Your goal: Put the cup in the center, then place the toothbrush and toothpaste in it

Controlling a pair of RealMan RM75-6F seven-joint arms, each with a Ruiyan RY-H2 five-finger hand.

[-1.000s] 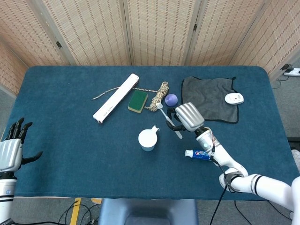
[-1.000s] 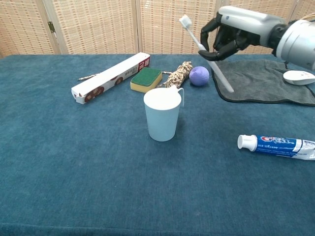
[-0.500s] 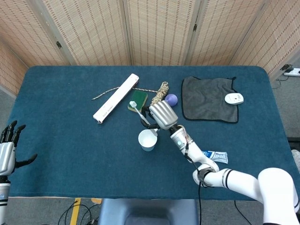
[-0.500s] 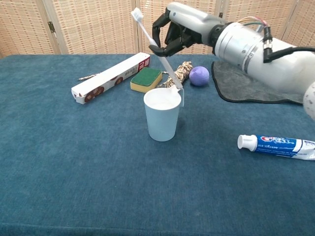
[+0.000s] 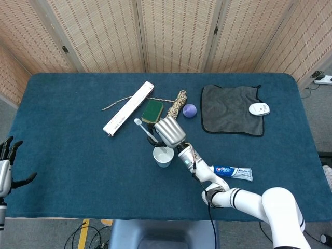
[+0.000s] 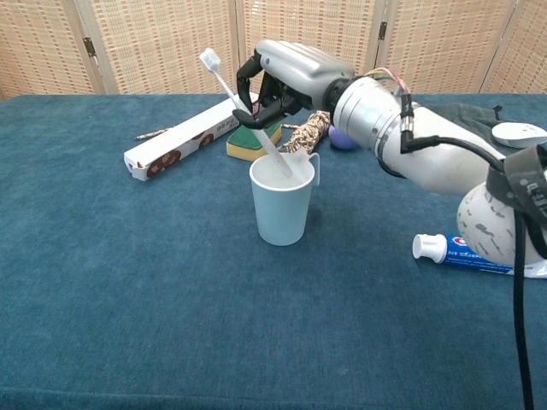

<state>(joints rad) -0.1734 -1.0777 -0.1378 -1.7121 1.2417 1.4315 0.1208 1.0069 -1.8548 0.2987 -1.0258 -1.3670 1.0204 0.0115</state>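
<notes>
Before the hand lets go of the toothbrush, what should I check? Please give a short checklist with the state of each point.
1. Right hand grips the toothbrush: ok.
2. Handle end is inside the cup: ok.
3. Cup upright: ok.
4. Handle touches the cup bottom: cannot tell.
5. Toothpaste lies on the table, free to pick next: ok.
6. Left hand far from the cup: ok.

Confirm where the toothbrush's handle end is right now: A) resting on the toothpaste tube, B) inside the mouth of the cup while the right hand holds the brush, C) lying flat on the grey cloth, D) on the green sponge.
B: in the chest view the right hand grips the toothbrush tilted, bristles up, with its lower end inside the rim of the cup.
</notes>
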